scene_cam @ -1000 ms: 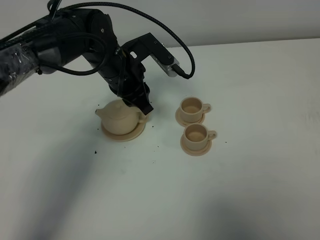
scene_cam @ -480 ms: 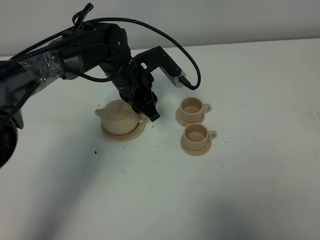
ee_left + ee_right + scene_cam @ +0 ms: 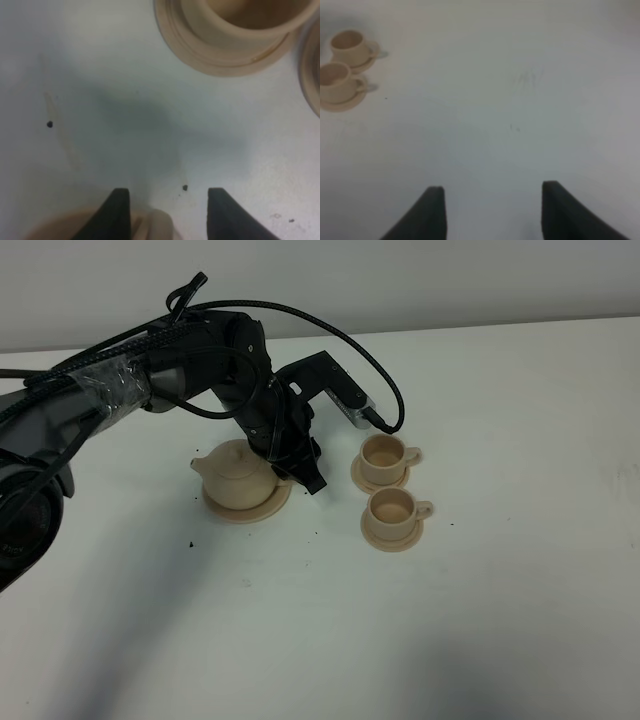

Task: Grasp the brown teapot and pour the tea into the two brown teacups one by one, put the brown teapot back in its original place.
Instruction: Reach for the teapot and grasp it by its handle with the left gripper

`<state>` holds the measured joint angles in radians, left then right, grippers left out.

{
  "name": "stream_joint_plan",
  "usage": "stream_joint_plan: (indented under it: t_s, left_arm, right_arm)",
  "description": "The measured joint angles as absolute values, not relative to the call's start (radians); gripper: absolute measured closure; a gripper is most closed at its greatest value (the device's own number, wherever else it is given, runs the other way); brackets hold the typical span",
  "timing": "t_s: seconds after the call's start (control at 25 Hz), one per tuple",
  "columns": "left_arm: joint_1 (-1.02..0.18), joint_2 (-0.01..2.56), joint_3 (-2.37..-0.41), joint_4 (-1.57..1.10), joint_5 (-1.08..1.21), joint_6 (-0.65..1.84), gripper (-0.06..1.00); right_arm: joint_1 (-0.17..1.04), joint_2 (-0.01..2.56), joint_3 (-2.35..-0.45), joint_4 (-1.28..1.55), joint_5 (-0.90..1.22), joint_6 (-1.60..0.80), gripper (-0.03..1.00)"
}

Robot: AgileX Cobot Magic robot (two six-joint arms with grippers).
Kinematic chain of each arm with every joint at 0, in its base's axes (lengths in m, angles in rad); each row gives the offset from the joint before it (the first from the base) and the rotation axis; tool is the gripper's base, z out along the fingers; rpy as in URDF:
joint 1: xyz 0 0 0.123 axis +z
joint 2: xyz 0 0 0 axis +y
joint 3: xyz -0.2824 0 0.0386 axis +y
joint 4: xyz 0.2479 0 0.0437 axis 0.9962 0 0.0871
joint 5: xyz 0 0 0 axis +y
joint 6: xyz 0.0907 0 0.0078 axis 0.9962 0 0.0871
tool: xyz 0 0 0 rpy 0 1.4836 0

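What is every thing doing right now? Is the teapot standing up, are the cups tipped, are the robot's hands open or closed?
Teapot: upright on the big saucer, lid on.
Far teacup: upright, not held.
Near teacup: upright, not held.
Left gripper: open, jaws either side of the teapot's handle.
Right gripper: open, holding nothing.

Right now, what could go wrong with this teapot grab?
The loop handle of the squat beige matte teapot sits nearer one finger of the open left end effector, so closing may twist the pot on its flat round saucer. The two small beige teacups stand close by; a swing could clip them.
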<state>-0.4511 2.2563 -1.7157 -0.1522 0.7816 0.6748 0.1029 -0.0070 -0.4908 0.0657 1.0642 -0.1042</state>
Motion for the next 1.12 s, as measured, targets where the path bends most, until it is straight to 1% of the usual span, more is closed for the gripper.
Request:
stream_joint_plan:
  t_s: [0.32, 1.12]
  left_arm:
    - [-0.451, 2.256, -1.717, -0.178, 0.799, 0.696, 0.54]
    - [-0.451, 2.256, -1.718, -0.219, 1.012, 0.762, 0.54]
  right_arm:
    - [0.103, -0.007, -0.491, 0.066, 1.064, -0.104, 0.51]
    - [0.103, -0.007, -0.491, 0.067, 1.064, -0.104, 0.51]
